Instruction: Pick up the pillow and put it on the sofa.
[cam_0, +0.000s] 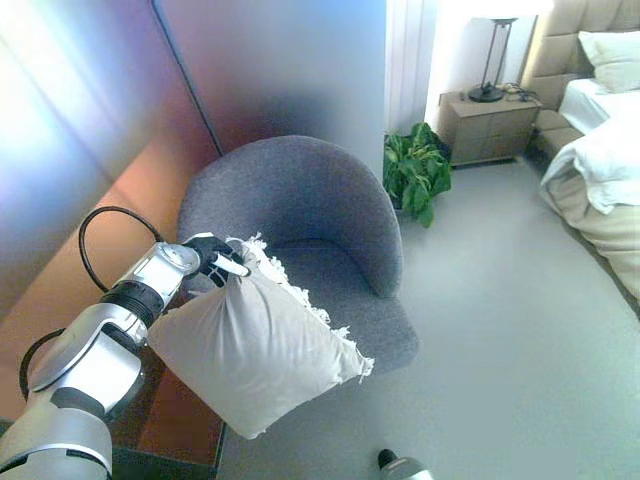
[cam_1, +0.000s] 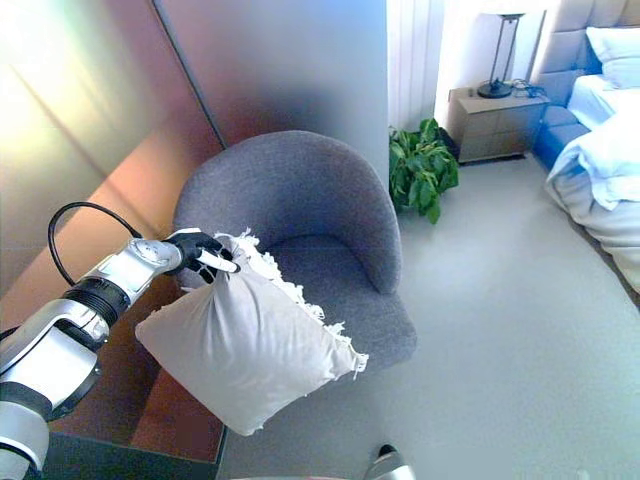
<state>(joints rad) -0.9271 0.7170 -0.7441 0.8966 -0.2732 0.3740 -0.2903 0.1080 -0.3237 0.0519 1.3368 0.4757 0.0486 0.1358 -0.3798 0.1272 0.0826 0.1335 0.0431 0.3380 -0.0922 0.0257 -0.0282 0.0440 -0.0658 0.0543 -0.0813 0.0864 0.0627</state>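
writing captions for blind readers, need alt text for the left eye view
The robot's left hand grips a grey fringed pillow by its top corner, holding it beside a grey armchair. Behind are a plant, a nightstand with a lamp, and a bed.

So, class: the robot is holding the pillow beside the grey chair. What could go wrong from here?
1. The left hand pinches only a top corner of the pillow, so it could slip free.
2. The pillow hangs over the chair's front edge; released here, it might slide to the floor.
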